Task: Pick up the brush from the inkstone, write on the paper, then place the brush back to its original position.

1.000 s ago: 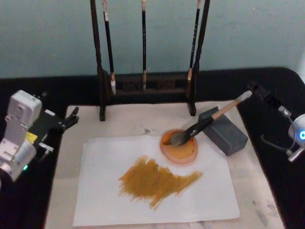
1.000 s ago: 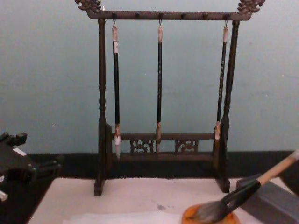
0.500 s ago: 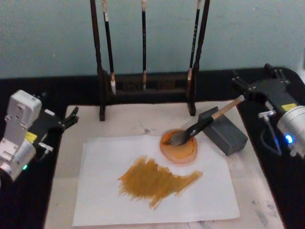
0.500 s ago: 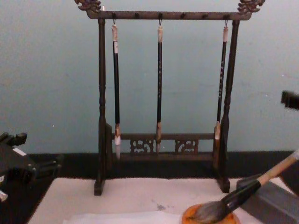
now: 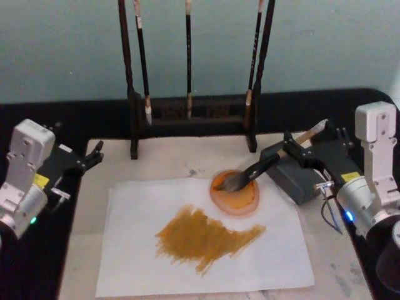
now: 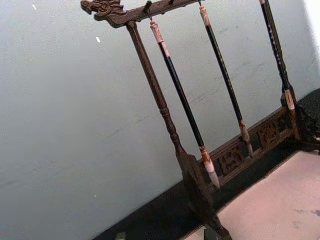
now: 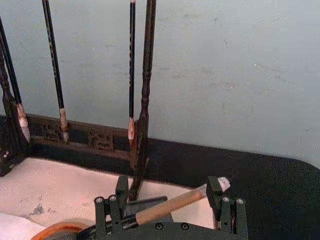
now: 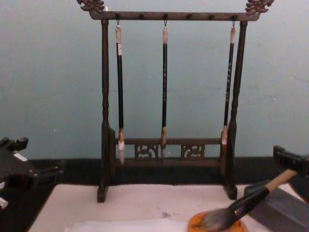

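The brush [image 5: 262,165] lies slanted, its grey tuft resting in the orange-brown inkstone [image 5: 235,192] and its tan handle [image 7: 170,205] leaning over the grey block. My right gripper [image 5: 314,139] is open and straddles the upper handle, one finger [image 7: 120,197] on each side, not closed on it. The chest view shows the brush [image 8: 244,205] low on the right with the right gripper [image 8: 289,163] just above its end. The white paper [image 5: 137,250] carries a broad ochre smear. My left gripper [image 5: 95,155] stays parked, open, at the mat's left edge.
A dark wooden rack [image 5: 190,109] with three thin hanging brushes stands behind the cream mat [image 5: 169,159]. The grey rectangular block [image 5: 292,178] sits right of the inkstone, under the brush handle. Black tabletop surrounds the mat.
My right arm has swung in from the far right and come down over the brush handle, its fingers now on either side of it. Brush, inkstone and left arm have not moved.
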`<state>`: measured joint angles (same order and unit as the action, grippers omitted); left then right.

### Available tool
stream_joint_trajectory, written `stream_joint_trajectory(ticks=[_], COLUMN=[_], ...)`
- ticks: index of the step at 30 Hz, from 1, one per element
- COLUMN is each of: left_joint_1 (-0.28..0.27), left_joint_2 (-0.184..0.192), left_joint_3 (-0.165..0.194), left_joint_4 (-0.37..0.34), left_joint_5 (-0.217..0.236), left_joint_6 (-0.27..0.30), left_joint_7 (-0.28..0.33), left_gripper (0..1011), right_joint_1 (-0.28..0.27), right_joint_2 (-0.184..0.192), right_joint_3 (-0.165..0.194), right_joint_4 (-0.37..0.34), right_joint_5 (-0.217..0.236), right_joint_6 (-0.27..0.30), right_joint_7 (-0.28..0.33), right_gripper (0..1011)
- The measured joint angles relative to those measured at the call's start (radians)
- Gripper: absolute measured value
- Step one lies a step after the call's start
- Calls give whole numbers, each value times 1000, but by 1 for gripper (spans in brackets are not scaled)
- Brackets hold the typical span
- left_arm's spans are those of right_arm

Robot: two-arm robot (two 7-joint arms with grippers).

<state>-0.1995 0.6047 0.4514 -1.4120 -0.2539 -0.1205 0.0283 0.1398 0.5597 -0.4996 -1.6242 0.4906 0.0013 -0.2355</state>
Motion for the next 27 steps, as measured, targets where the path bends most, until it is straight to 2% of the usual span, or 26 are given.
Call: stream_joint_trajectory(ticks=[5, 27], left_joint_1=[0, 0], left_joint_2=[0, 0], left_joint_3=[0, 0], left_joint_4=[0, 0], left_joint_5=[0, 0], left_joint_6=[0, 0], left_joint_7=[0, 0], left_gripper=[1010, 1010], right_joint_1=[-10, -9], right_joint_2=[-13, -12], right_joint_3=[6, 8], right_joint_4=[21, 18], right_joint_5=[-12, -9], right_joint_6=[-22, -20], right_joint_7=[16, 14], right_gripper=[1000, 1000])
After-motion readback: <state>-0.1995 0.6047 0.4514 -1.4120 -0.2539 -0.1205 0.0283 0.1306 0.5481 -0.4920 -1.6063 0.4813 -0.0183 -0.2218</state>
